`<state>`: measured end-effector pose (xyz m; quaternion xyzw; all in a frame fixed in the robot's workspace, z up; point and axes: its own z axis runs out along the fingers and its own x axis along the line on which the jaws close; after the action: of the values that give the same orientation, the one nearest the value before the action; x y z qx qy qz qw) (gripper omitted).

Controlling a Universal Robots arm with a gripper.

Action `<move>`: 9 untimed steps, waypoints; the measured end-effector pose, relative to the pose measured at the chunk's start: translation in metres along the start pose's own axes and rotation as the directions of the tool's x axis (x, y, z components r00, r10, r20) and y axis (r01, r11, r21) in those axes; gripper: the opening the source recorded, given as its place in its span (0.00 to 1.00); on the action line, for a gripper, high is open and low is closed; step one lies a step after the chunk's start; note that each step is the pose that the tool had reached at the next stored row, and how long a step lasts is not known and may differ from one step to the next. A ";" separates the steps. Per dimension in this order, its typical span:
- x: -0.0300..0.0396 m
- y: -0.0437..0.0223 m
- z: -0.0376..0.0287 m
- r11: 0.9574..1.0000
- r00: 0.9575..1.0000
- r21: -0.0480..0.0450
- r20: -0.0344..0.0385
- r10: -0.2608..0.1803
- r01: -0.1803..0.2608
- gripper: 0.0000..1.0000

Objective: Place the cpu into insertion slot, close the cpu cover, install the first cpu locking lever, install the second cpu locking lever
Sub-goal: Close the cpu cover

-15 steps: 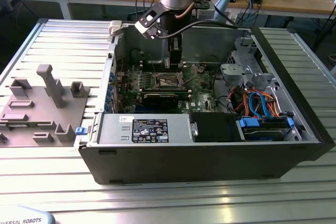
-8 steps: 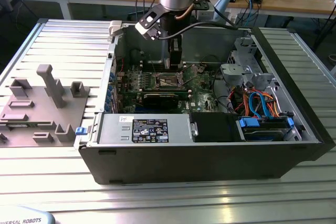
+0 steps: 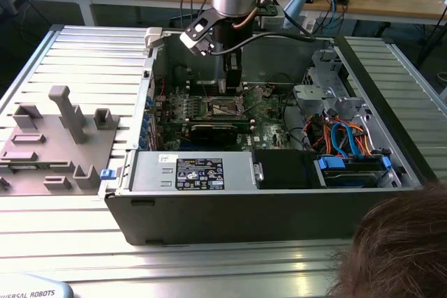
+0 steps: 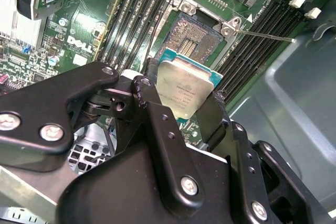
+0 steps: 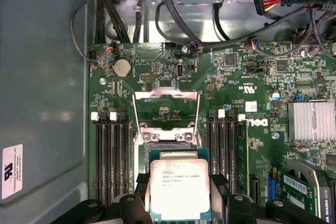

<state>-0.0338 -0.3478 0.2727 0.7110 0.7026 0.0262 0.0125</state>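
Observation:
My gripper (image 3: 232,88) hangs inside the open computer case, just above the motherboard. It is shut on the cpu (image 4: 186,88), a flat square chip with a silver top, held by two opposite edges between the black fingers (image 4: 147,95). The cpu (image 5: 179,188) hovers close over the insertion slot (image 4: 195,35), whose dark pin field and shiny rim (image 5: 167,138) lie partly uncovered beyond it. The cpu cover (image 5: 167,106) stands raised as a thin metal frame at the slot's far side. A thin wire locking lever (image 4: 265,35) sticks out free beside the slot.
Long black memory slots (image 5: 111,150) flank the socket on both sides. A graphics card (image 3: 216,130), the power supply (image 3: 199,171), drive cage (image 3: 321,82) and cables (image 3: 342,134) crowd the case. A grey fixture (image 3: 66,113) lies at the exterior view's left; a person's hair (image 3: 398,242) is near.

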 end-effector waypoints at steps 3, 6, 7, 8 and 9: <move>0.0000 0.0000 0.0004 1.000 1.000 0.000 0.000 0.000 0.000 0.54; -0.0001 -0.0003 0.0052 1.000 1.000 0.000 0.000 0.000 0.000 0.54; -0.0001 -0.0004 0.0052 1.000 1.000 0.000 0.000 0.000 0.000 0.54; -0.0001 -0.0004 0.0053 1.000 1.000 0.000 0.000 0.000 0.000 0.54; -0.0001 -0.0004 0.0058 1.000 1.000 0.000 0.000 0.000 0.000 0.54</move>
<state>-0.0339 -0.3477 0.2669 0.7110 0.7026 0.0262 0.0125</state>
